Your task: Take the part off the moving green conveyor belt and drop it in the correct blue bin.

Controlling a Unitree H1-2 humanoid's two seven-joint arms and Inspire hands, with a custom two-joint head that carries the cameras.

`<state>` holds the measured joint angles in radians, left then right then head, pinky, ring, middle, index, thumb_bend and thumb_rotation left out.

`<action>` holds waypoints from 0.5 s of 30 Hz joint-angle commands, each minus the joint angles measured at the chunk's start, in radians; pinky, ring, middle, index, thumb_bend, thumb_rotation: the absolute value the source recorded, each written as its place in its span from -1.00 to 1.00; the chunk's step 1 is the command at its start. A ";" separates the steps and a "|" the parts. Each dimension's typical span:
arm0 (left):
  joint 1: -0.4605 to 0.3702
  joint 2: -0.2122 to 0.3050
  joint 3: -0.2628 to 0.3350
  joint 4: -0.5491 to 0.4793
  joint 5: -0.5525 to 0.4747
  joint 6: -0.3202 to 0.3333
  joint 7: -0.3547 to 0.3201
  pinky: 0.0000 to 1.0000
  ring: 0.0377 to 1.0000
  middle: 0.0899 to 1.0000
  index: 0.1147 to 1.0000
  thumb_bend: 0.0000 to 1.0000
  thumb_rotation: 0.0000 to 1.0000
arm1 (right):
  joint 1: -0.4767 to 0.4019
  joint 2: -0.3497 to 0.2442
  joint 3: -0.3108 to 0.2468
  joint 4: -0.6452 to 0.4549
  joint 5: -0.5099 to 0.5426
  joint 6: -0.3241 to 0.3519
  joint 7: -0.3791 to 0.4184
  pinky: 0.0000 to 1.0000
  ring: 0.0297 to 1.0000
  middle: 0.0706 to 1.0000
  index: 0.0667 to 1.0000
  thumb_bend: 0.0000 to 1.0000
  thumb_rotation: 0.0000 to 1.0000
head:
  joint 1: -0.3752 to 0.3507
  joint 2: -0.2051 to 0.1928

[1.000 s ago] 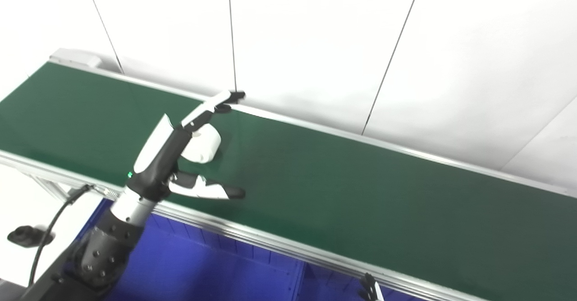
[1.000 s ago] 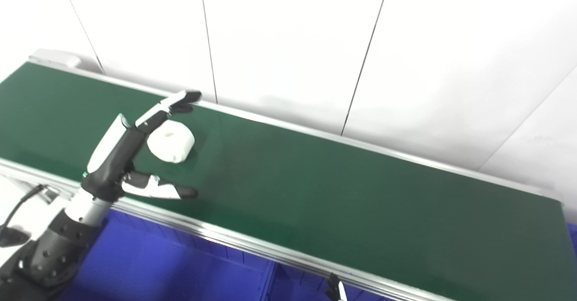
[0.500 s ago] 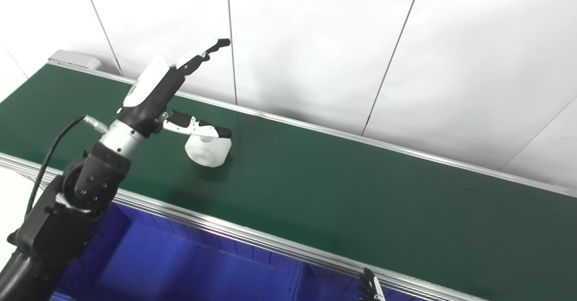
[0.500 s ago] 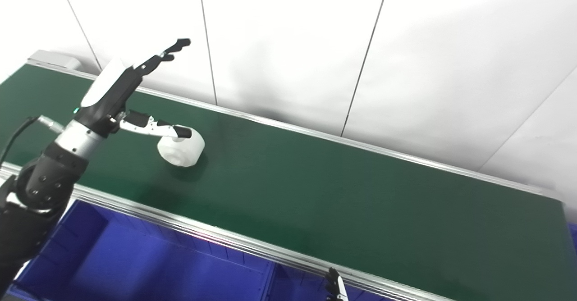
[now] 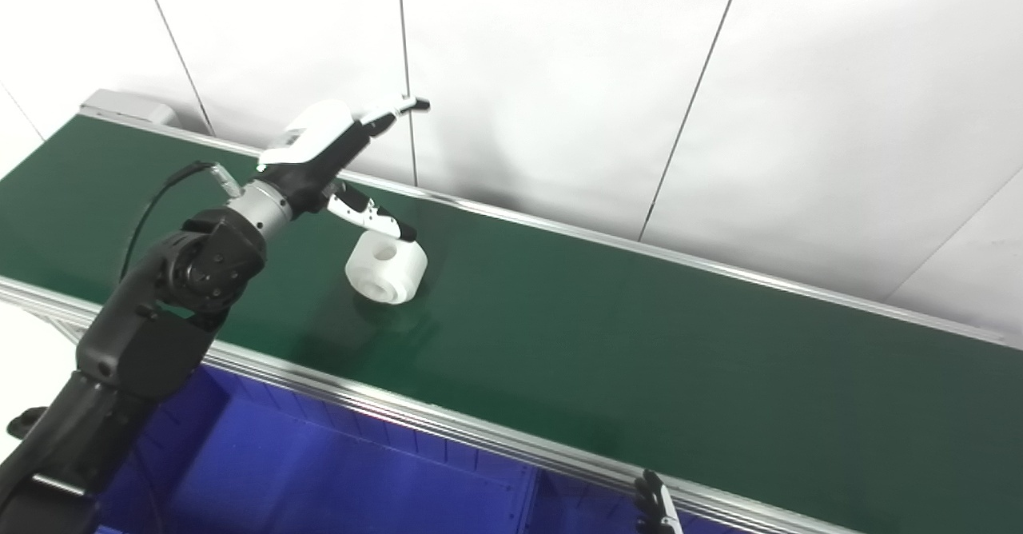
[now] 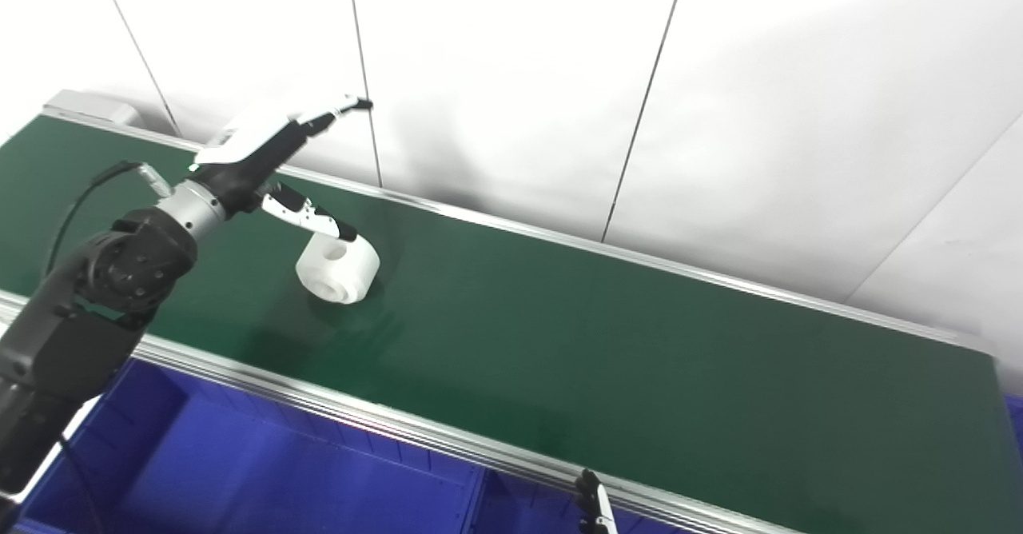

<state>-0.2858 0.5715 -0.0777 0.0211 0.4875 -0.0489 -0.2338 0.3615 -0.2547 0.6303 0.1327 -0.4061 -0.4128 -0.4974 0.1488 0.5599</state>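
A white round part (image 5: 386, 267) with a hole in it lies on the green conveyor belt (image 5: 639, 342), left of centre. It also shows in the right eye view (image 6: 338, 268). My left hand (image 5: 336, 150) is open and empty, raised over the belt just left of and above the part. Its fingers point toward the back wall and its thumb tip hangs at the part's top edge. Only the fingertips (image 5: 655, 506) of my right hand show at the bottom edge, below the belt's front rail.
Blue bins (image 5: 320, 478) sit below the belt's near aluminium rail (image 5: 447, 422), with a divider wall (image 5: 531, 490) between two of them. A white panelled wall runs close behind the belt. A grey end housing (image 5: 128, 106) caps the belt's far left.
My left hand moved down from beside the part and swung back toward the wall, still open. The part moved to the right along the belt.
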 commanded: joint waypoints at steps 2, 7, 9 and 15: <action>-0.053 0.021 -0.019 0.022 0.028 -0.018 0.004 0.63 0.81 0.91 0.82 0.73 -0.62 | -0.010 -0.008 0.014 -0.013 -0.005 -0.057 -0.037 0.63 0.77 0.84 0.96 0.30 0.02 | 0.005 -0.001; -0.061 0.021 -0.058 0.057 0.049 -0.029 -0.003 0.65 0.82 0.92 0.83 0.77 -0.70 | -0.015 -0.013 0.034 -0.011 0.005 -0.057 -0.062 0.64 0.77 0.84 0.95 0.29 -0.01 | 0.006 0.003; -0.063 0.023 -0.078 0.064 0.060 -0.034 -0.014 0.67 0.83 0.93 0.84 0.79 -0.73 | -0.013 -0.012 0.033 -0.013 0.001 -0.057 -0.067 0.67 0.78 0.84 0.95 0.28 -0.01 | 0.004 0.003; -0.060 0.027 -0.119 0.083 0.047 -0.052 -0.065 0.71 0.85 0.96 0.85 0.83 -0.83 | -0.003 -0.009 0.026 -0.018 -0.013 -0.057 -0.073 0.64 0.76 0.83 0.95 0.27 0.03 | 0.003 0.009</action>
<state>-0.3054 0.5715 -0.2028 0.1192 0.5494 -0.0787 -0.2941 0.3531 -0.2647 0.6608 0.1359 -0.4060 -0.4130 -0.5541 0.1503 0.5676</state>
